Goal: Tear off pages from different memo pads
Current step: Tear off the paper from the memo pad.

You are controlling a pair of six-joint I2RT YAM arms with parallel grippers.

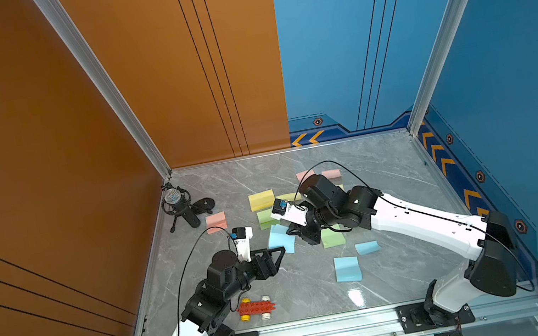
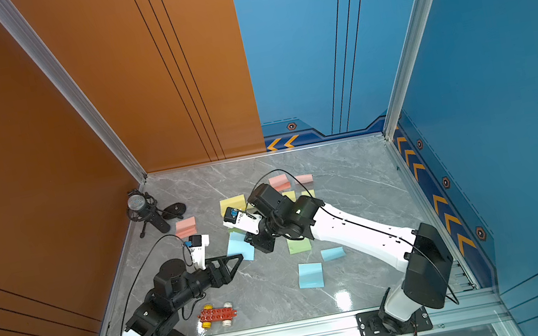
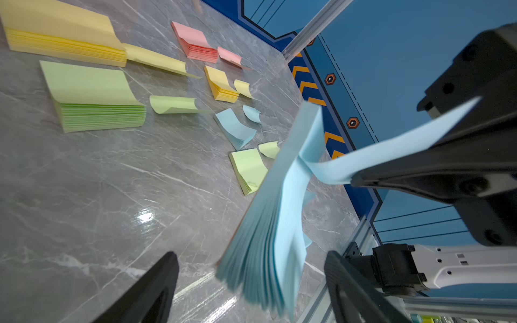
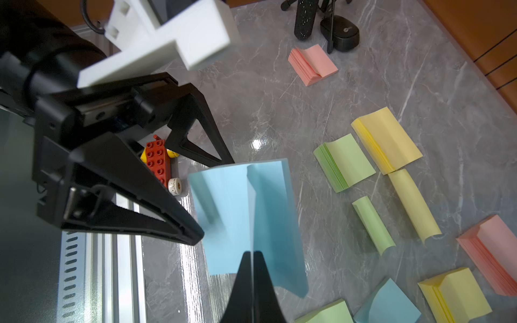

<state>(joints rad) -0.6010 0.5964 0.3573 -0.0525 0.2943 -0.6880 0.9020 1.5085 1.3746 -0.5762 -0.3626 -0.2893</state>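
The right fingers (image 4: 252, 270) are pressed flat together on the free end of the blue page (image 3: 389, 151). That thin, smooth sheet stretches as a taut strip from the pinch back to the blue memo pad (image 3: 268, 223), where it is joined. The pad, a thick pastel block, is tipped steeply up rather than lying flat; its long axis runs lengthwise between the left fingers (image 3: 159, 282); its loose leaves fan out at the end nearer the left wrist camera, and it looks smeared. Whether its low end touches the surface (image 1: 392, 173) I cannot tell. The left fingers, black and wedge-shaped, stand wide apart on either side of the pad and hold nothing; the left wrist view shows a gap on each side. In both top views the pad sits mid-surface between the two arms.

Farther out, a yellow pad (image 1: 261, 200) and a green pad (image 1: 264, 216) lie flat, with their top leaves curled. A loose yellow page (image 3: 159, 60) and a green page (image 3: 173, 104) are rolled into half-tubes beside them; a pink pad (image 1: 216, 222) lies toward the left wall. A red brick car (image 1: 256, 307) sits near the front rail by the left arm. The surface is glossy grey stone with pale veins.
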